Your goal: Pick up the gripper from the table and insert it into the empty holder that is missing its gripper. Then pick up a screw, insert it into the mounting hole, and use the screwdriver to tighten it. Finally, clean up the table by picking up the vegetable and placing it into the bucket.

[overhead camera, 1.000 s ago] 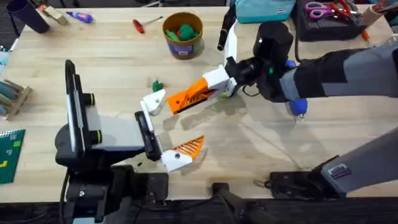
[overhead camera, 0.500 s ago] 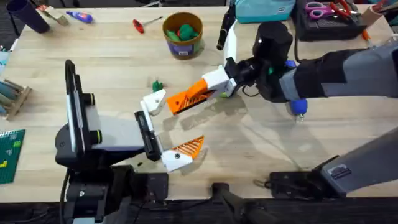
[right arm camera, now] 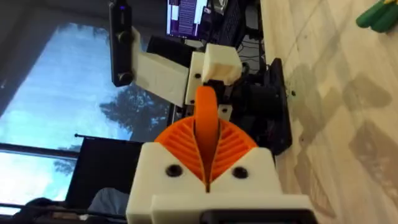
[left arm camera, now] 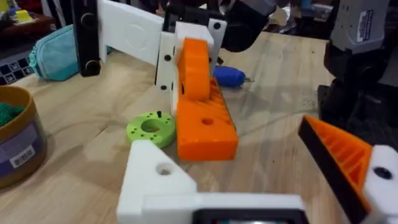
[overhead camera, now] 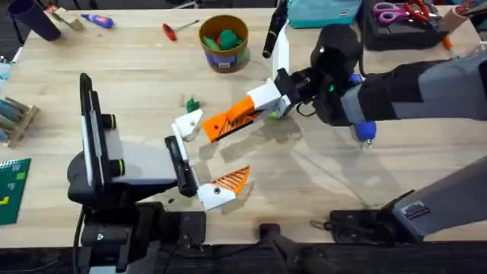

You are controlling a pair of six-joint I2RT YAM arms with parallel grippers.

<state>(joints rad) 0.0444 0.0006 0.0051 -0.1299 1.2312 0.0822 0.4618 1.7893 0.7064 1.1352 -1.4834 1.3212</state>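
Right gripper (overhead camera: pixel 268 101) clamped on the gripper (overhead camera: pixel 232 118), orange finger held tip-first just beside the holder (overhead camera: pixel 188 122), left gripper (overhead camera: pixel 199 160) spread wide, vegetable (overhead camera: pixel 192 103) lay near the holder, bucket (overhead camera: pixel 224 43) well beyond.

A: Setting? Robotics lab bench: wooden table (overhead camera: pixel 114 61), scissors (overhead camera: pixel 392 11) in a black tool tray (overhead camera: pixel 396 30) at its far right corner.

B: Agreed. Red screwdriver (overhead camera: pixel 171 30) near the far edge, monitor (right arm camera: pixel 186 12) beyond the table.
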